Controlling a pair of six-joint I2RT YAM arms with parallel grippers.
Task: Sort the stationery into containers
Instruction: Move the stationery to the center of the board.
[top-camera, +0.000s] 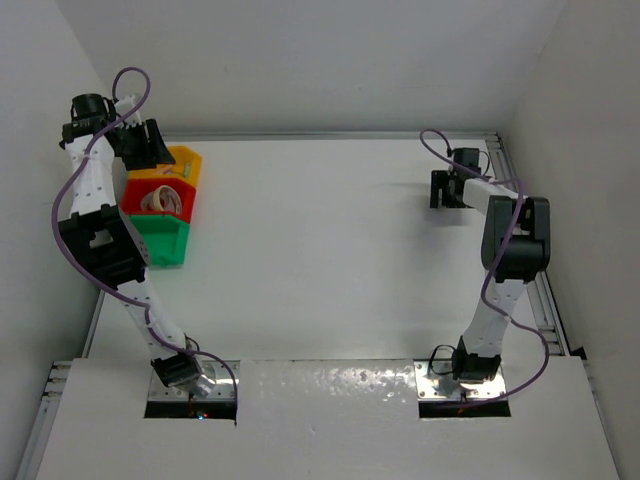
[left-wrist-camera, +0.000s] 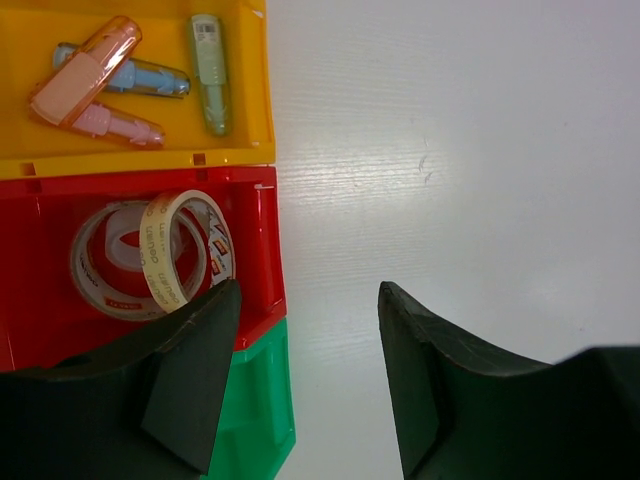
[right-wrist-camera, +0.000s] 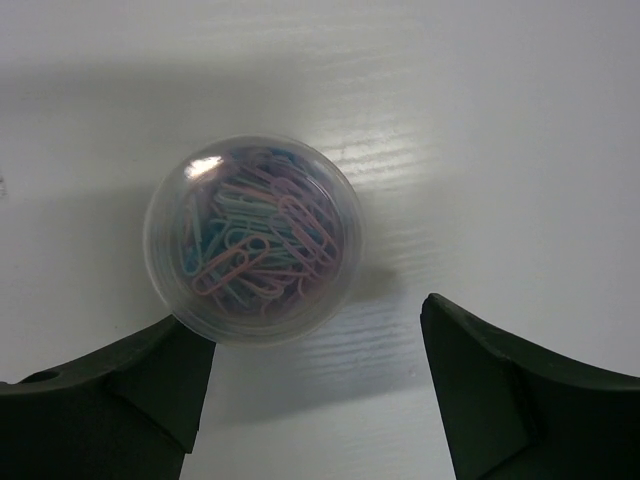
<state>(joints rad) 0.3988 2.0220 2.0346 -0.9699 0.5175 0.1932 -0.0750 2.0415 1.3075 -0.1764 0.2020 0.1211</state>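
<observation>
Paperclip tub sits on table, just ahead of right gripper.

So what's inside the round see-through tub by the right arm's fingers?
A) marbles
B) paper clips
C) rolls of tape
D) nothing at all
B: in the right wrist view the clear round tub is packed with pink, blue and purple paper clips.

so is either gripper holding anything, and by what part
Nothing is held. The left gripper is open and empty by the red bin; the right gripper is open, with the clear tub of paper clips just ahead of it, ungripped.
</observation>
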